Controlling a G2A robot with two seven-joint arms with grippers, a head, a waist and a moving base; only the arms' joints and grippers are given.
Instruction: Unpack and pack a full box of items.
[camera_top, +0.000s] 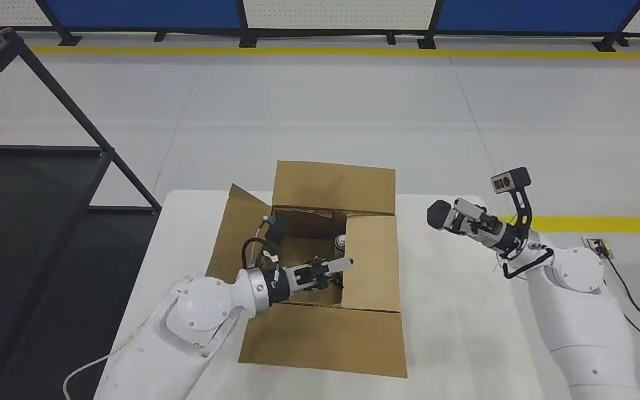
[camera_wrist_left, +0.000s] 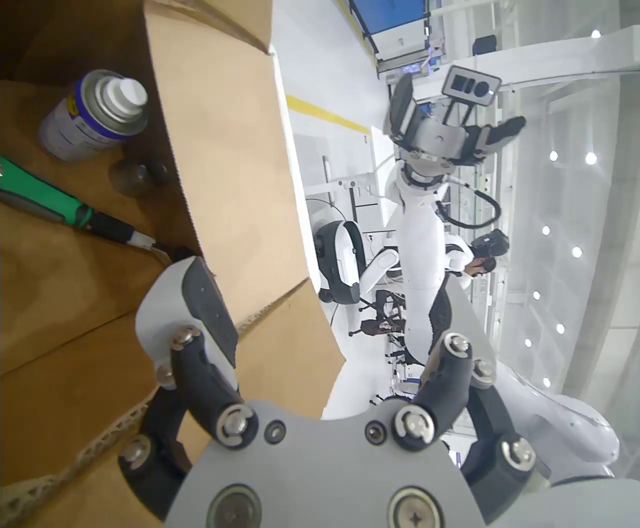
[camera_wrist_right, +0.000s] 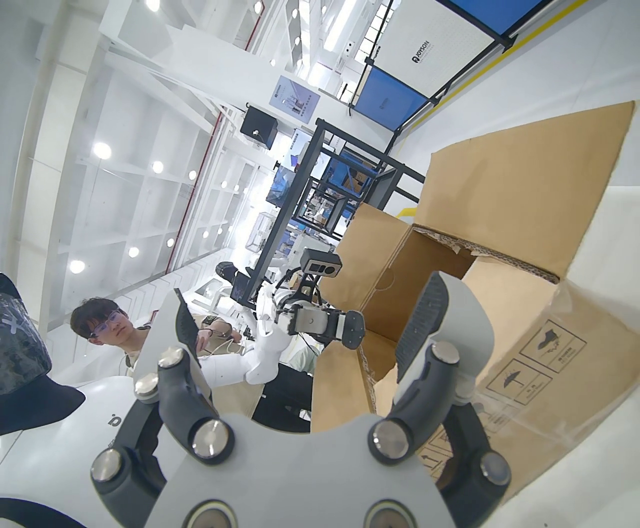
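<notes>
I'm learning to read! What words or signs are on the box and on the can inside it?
Cardboard box: its outer side has framed handling pictures with tiny writing under them, too small to read.
Spray can: there is print on the label, too blurred to read.
Nothing here can be quoted.

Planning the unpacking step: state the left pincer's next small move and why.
Probably ease the left pincer down onto the green-handled screwdriver: it hangs open in the mouth of the open box, the screwdriver's tip lies just beyond one finger, and the spray can stands farther off.
</notes>
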